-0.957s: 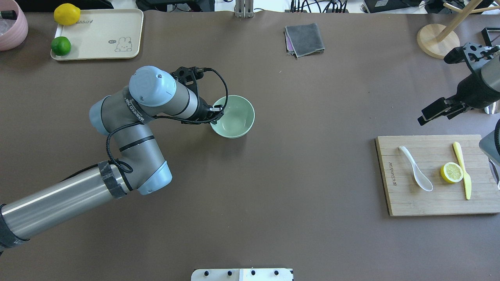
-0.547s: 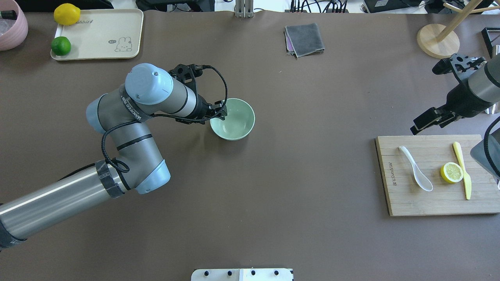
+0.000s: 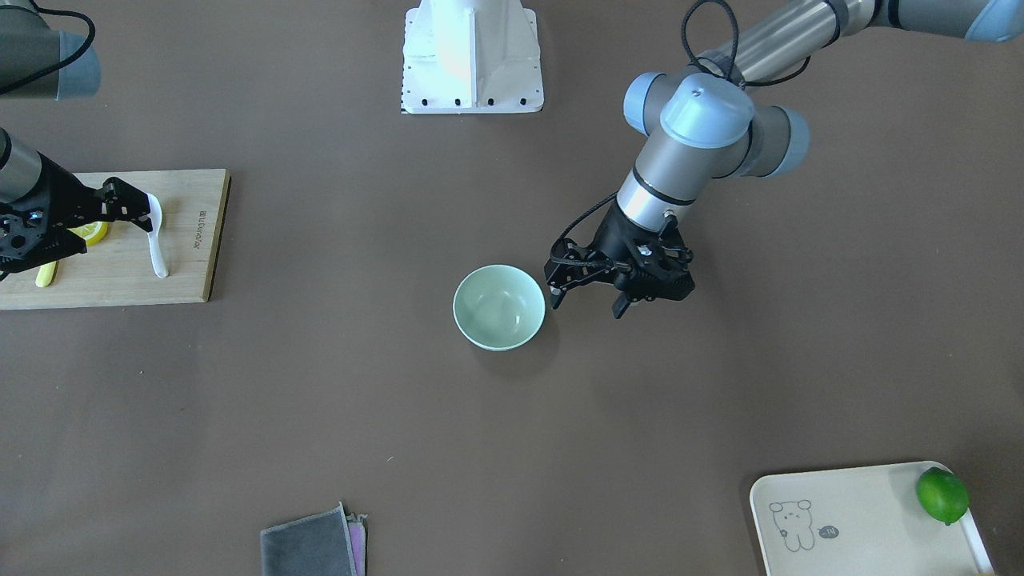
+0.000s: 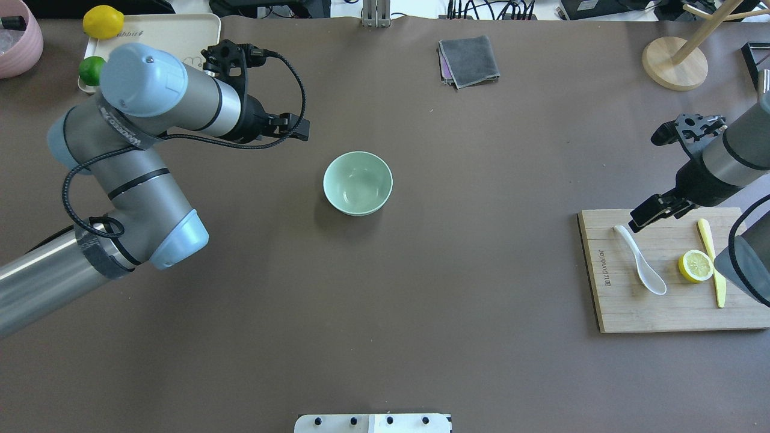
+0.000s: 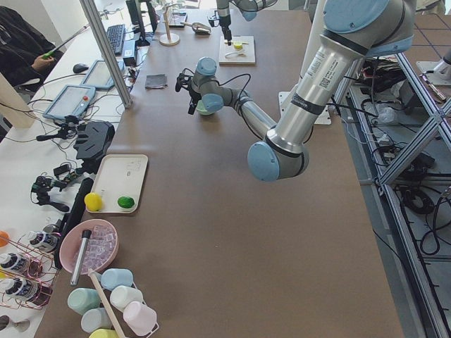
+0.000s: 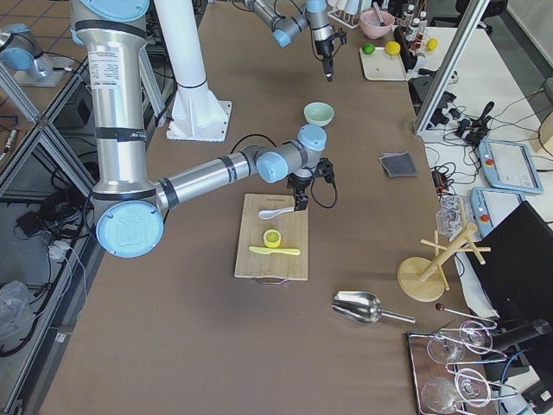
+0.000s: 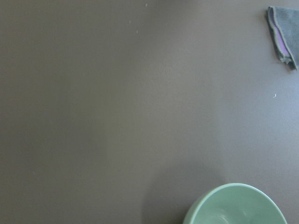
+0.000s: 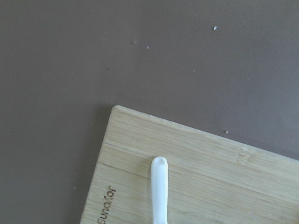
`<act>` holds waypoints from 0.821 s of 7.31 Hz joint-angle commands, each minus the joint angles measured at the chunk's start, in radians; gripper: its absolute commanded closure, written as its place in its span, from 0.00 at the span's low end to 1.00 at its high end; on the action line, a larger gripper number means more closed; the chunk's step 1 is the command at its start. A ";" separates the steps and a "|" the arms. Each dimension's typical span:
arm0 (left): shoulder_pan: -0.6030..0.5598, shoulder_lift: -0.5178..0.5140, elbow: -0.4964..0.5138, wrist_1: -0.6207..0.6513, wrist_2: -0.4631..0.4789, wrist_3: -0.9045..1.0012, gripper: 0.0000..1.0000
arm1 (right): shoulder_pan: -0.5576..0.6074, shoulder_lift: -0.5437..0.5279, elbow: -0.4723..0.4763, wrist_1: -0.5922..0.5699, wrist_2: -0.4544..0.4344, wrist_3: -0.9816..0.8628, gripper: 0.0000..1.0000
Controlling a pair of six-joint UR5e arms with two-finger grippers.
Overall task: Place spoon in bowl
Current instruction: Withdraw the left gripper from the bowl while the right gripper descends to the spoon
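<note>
You are looking at the green bowl [image 4: 358,182] sitting upright near the middle of the table [image 4: 469,337], its smooth inside showing bare. The white spoon [image 4: 640,261] is lying well apart from it on the wooden cutting board [image 4: 631,313], which is also carrying 1 lemon half [image 4: 696,266] and 1 yellow knife [image 4: 719,288]. The right gripper [image 4: 646,216] is hovering over the board's far corner, just by the spoon's handle tip, with its 2 fingers looking spread and gripping nothing. The left gripper [image 3: 588,302] is hanging beside the bowl without touching it, its 2 fingers also standing apart. The cream tray [image 4: 150,42] is holding 1 lemon [image 4: 103,21] and 1 lime [image 3: 942,494].
</note>
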 commanded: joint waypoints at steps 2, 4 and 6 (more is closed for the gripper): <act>-0.042 0.022 -0.025 0.014 0.002 0.106 0.02 | -0.035 -0.001 -0.153 0.189 -0.012 0.002 0.00; -0.046 0.055 -0.041 0.008 0.002 0.106 0.02 | -0.037 0.006 -0.164 0.253 -0.003 0.086 0.00; -0.043 0.063 -0.039 0.008 0.026 0.107 0.02 | -0.067 -0.001 -0.134 0.253 -0.015 0.138 0.00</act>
